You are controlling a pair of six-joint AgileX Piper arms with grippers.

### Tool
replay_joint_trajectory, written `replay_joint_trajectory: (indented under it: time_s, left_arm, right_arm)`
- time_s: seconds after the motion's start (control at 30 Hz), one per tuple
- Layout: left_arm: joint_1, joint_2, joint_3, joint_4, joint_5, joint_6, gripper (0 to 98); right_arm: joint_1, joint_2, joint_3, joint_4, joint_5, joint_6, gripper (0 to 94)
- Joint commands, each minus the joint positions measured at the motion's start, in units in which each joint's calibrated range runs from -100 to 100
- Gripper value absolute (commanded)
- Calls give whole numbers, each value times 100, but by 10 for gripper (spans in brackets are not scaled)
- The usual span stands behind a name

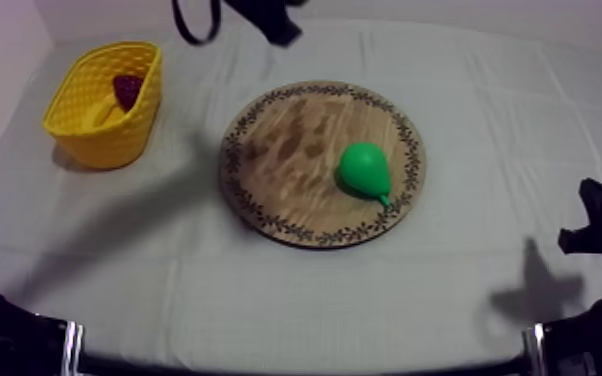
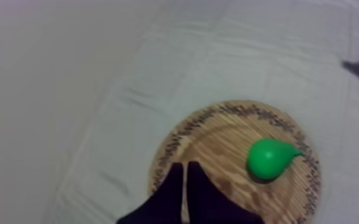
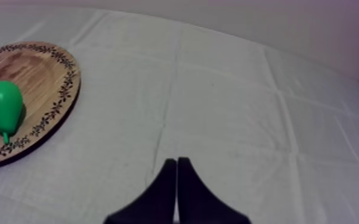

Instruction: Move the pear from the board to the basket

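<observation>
Grey-white tabletop (image 1: 485, 120). Wooden board (image 1: 285, 140) central for easy reach. Yellow basket (image 1: 105, 105) at 10 o'clock. Pear (image 1: 363, 170) lying on board, 3 o'clock side. Left end effector (image 2: 183, 164) pinched narrow above board, probably staged for pick; right end effector (image 3: 176, 159) narrow, idle.

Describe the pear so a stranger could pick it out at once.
Find the round wooden board with a patterned rim at the middle of the grey-white cloth. On its half away from the yellow basket lies a green toy pear, stem pointing at the rim. Nothing else is on the board, and nothing else is green.
</observation>
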Motion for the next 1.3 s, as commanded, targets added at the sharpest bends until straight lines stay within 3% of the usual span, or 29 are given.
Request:
replay_joint_trajectory:
  time_s: [0.0,0.3,0.77,0.83,0.97,1.1,1.27]
  left_arm:
    - [148,45,159,-33,-123,12,0]
    - [481,453,296,-152,-404,92,0]
    - [545,1014,31,-259,-432,130,18]
    - [531,1051,7,-278,-435,174,95]
    - [484,1116,-17,-314,-319,251,383]
    - [461,1177,-28,-269,52,-126,651]
    - [457,1278,10,-252,393,-539,875]
  right_arm:
    - [-3,1,5,-1,-3,0,5]
    - [-3,1,5,-1,-3,0,5]
    - [-3,1,5,-1,-3,0,5]
    - [-3,1,5,-1,-3,0,5]
    - [-3,1,5,-1,-3,0,5]
    - [-3,1,5,-1,-3,0,5]
    - [-3,1,5,-1,-3,0,5]
